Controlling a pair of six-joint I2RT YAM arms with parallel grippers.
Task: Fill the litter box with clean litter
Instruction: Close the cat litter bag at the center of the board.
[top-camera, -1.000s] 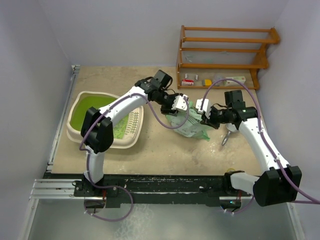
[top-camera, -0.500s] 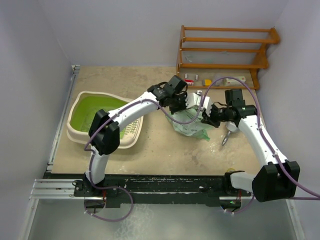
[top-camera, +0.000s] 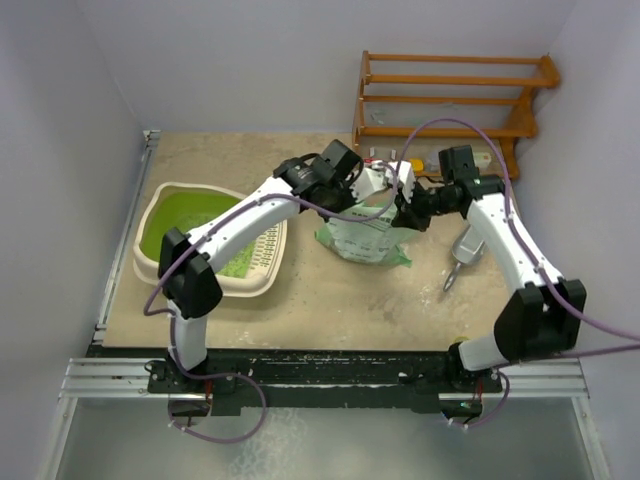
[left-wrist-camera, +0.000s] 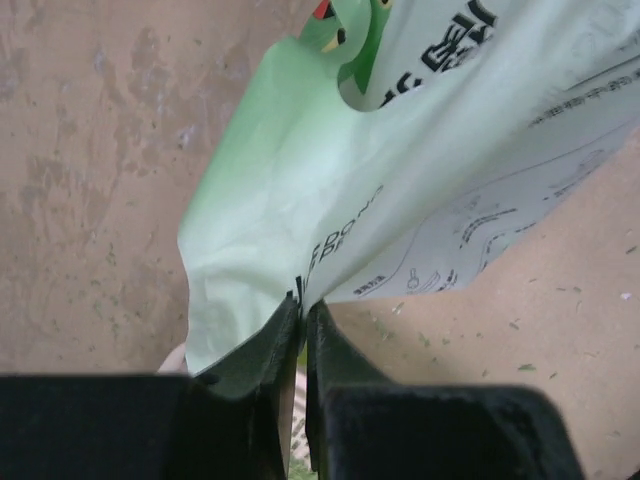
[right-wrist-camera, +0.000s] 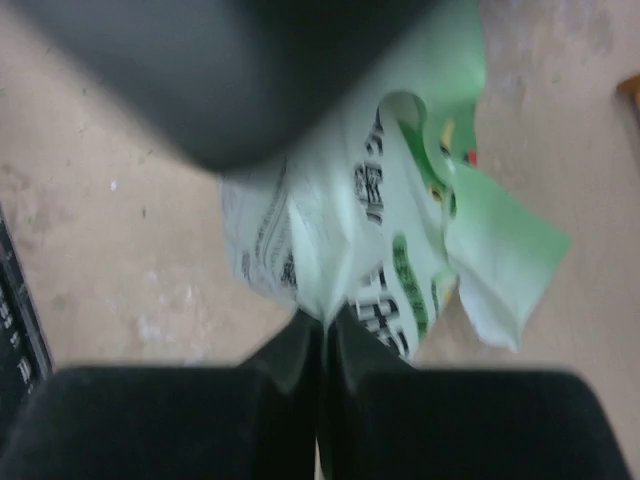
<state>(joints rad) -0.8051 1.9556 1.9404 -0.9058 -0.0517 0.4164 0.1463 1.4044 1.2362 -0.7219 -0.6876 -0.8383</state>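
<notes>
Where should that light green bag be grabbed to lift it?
Probably by its thin top edge, from above, one corner each side. The bag is limp film, flat enough there to pinch, and the left tool and right tool are shut on it.

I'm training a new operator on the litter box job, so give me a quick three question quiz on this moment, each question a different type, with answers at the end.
1. Multiple choice: of the left gripper and the right gripper, which is shut on the light green litter bag? A) left only B) right only C) both
2. True or false: the bag lies inside the litter box.
3. Fill in: in the overhead view, the metal scoop lies on the table to the bag's ____.

Key: 1 C. 2 False: the bag is outside the box, to its right in the overhead view. 3 right.
</notes>
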